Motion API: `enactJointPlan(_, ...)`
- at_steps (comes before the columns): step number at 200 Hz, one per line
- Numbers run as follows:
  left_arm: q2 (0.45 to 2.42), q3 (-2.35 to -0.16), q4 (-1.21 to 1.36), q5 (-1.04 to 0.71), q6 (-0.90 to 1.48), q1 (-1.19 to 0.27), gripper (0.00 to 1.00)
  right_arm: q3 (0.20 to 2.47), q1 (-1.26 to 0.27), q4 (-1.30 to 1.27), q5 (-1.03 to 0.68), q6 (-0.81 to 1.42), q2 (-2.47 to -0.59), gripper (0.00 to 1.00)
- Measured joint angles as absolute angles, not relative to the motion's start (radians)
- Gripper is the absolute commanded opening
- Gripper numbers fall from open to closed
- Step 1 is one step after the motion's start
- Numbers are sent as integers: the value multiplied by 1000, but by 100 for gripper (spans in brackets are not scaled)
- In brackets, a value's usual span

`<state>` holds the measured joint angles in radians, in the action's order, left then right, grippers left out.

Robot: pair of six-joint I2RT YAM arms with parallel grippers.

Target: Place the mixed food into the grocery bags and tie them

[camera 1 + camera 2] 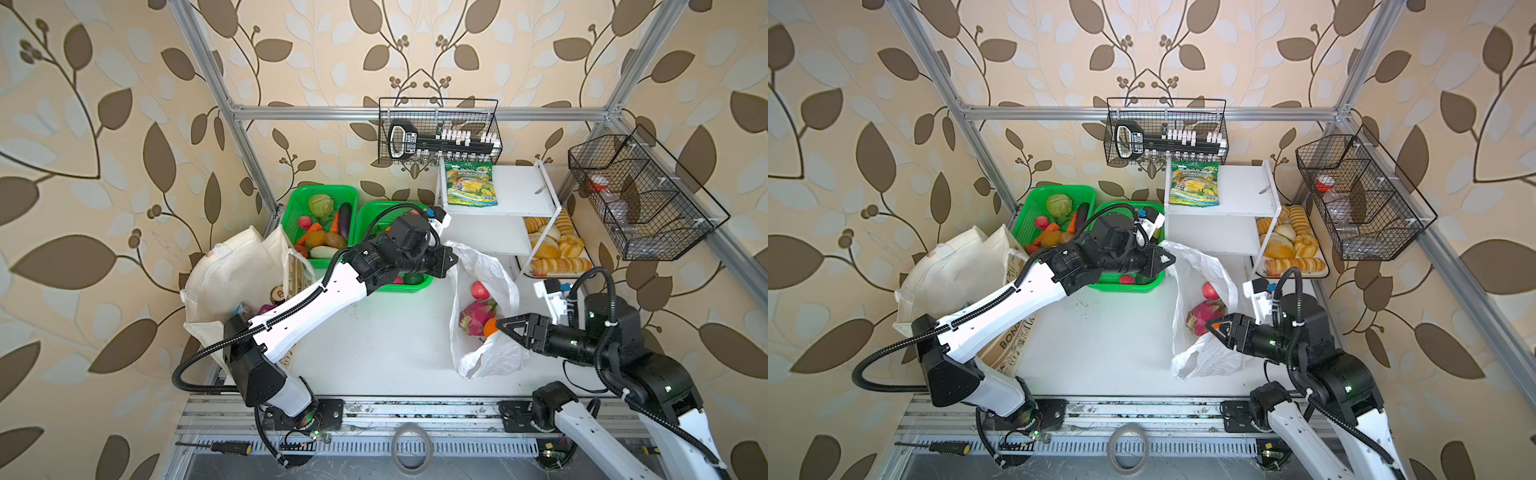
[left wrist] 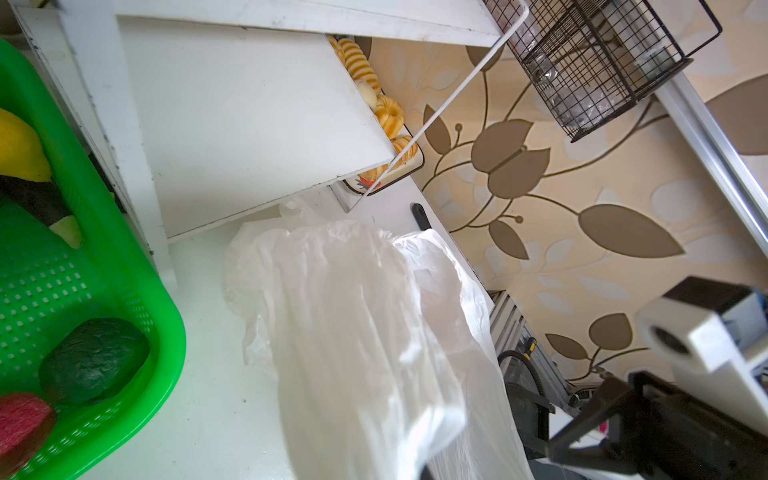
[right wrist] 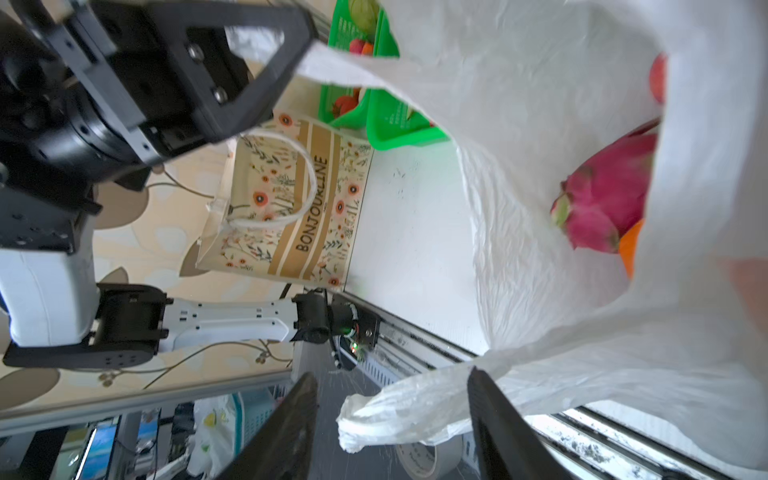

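The bag (image 1: 486, 270) lies open on the right half of the table (image 1: 374, 340), holding the dragon fruit (image 1: 476, 316), apple (image 1: 479, 289) and orange fruit (image 1: 490, 327). The left gripper (image 1: 452, 259) is clenched on the bag's far rim and holds it raised. The right gripper (image 3: 390, 380) is released, its fingers apart on either side of the bag's near handle. The tote (image 1: 232, 270) stands at the left with a can (image 1: 277, 296) in its mouth, beside a green basket (image 1: 415, 286).

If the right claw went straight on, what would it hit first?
Probably the bag: its handle lies between the open jaws of the right gripper. The orange fruit sits behind, depth unclear.
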<state>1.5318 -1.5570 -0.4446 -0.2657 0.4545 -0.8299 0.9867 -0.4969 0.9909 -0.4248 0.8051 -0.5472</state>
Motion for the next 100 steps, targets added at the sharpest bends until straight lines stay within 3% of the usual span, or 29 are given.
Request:
enactJointPlan(29,1551,-1562,-449,-280,463,-830,0,973,-931,899,-108,900,-622,61)
enactJointPlan(48,1559,-1574,-463,-282,472,-827,0,973,-1138,835,119,958,-683,63)
enactJointPlan(71,1565,-1590,-466,-286,476,-821,0,968,-1245,782,300,1013,-751,64)
enactJointPlan(100,1567,-1604,-474,-289,477,-813,0,930,-1263,714,380,1047,-807,64)
